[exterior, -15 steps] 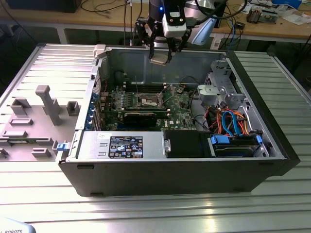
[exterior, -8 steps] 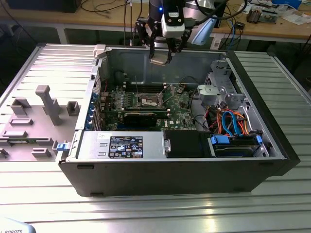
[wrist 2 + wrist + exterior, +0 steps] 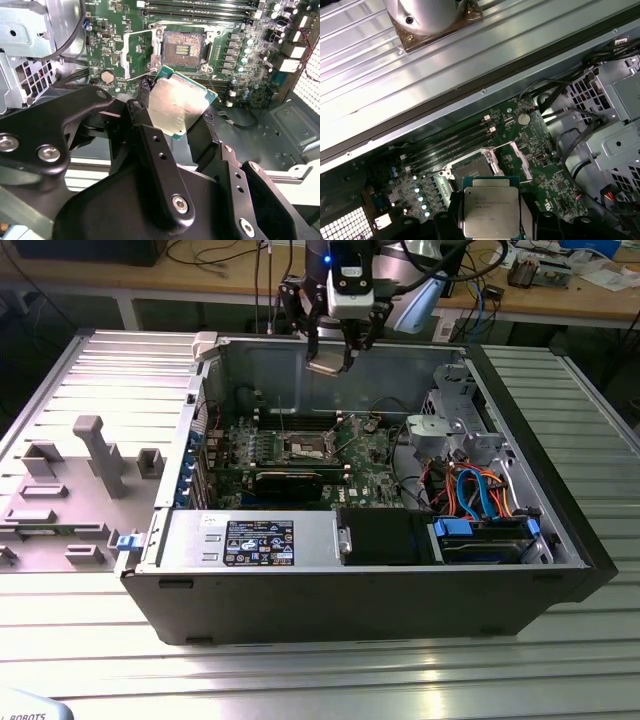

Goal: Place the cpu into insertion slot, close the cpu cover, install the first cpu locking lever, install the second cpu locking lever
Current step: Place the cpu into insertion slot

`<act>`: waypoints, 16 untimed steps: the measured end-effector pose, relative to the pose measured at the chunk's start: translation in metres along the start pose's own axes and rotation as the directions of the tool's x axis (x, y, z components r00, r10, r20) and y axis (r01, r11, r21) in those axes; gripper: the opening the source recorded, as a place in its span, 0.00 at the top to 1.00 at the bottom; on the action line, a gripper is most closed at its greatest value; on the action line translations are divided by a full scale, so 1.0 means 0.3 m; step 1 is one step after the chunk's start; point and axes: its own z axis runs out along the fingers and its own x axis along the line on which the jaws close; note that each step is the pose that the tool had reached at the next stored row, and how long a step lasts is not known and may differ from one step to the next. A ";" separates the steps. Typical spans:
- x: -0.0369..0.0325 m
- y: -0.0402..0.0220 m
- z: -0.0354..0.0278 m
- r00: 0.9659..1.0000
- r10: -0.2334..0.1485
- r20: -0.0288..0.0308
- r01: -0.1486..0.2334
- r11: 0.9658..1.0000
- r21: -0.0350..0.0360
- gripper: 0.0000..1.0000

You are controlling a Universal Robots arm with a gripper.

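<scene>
The cpu is showing a dull, brushed silver-grey metal top with a thin green board edge, while the gripper is looking matt black — hard, smooth links studded with shiny steel screws. The insertion slot is glinting with a bright metal rim on semi-glossy green circuit board, and the table is gleaming as ribbed, satin-finished metal — smooth between its grooves.
</scene>
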 end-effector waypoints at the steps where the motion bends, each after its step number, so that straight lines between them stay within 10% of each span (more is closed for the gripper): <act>1: 0.001 -0.001 0.000 1.000 0.006 0.001 -0.006 1.000 0.000 0.45; 16: 0.004 -0.002 0.002 0.997 0.077 0.007 -0.077 0.997 -0.002 0.45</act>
